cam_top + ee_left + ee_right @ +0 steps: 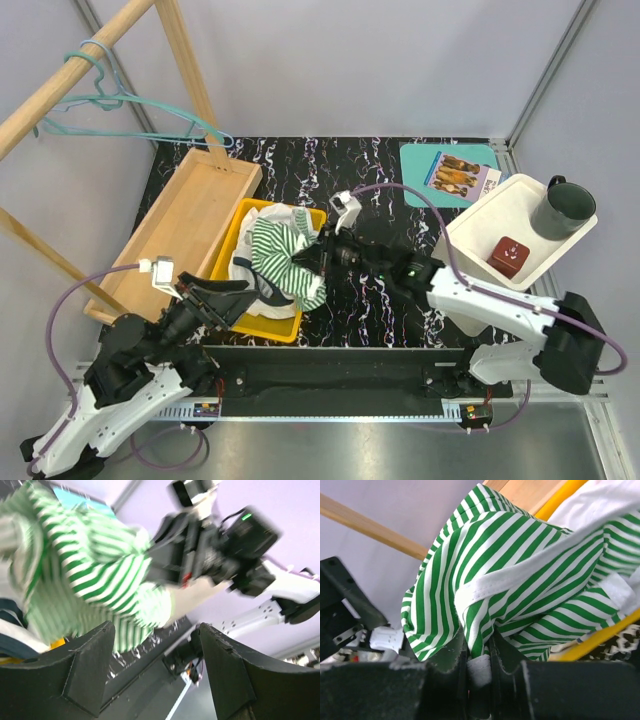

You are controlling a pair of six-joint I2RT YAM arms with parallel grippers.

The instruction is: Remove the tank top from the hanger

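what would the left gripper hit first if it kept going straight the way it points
Probably the striped tank top, pinched by the right gripper just beyond it; depth is hard to judge.

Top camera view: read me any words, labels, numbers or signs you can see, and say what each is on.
No text is legible.
Photo leaflet on the teal mat: printing too small to read.
Red box in the white tray: white mark, too small to read.

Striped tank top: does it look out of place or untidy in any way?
Yes. The green-and-white striped tank top is crumpled and hangs in the air above the yellow plastic tray, where the right gripper pinches a fold.
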